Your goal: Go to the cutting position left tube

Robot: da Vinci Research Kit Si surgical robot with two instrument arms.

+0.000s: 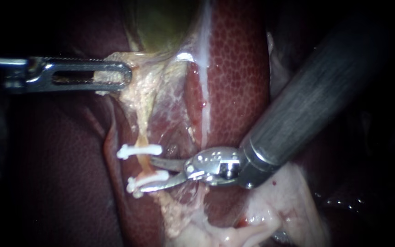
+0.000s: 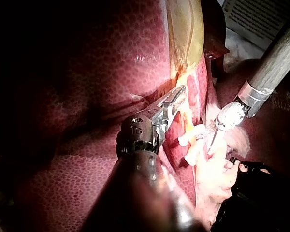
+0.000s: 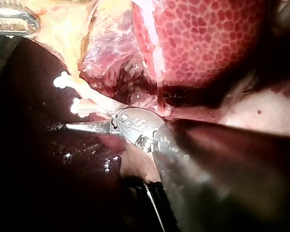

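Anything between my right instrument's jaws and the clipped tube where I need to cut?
Nothing visible. The right instrument has open jaws at the tube between the upper clip and lower clip. Its lower jaw overlaps the lower clip; I can't tell if they touch. The left instrument grips tissue well away.
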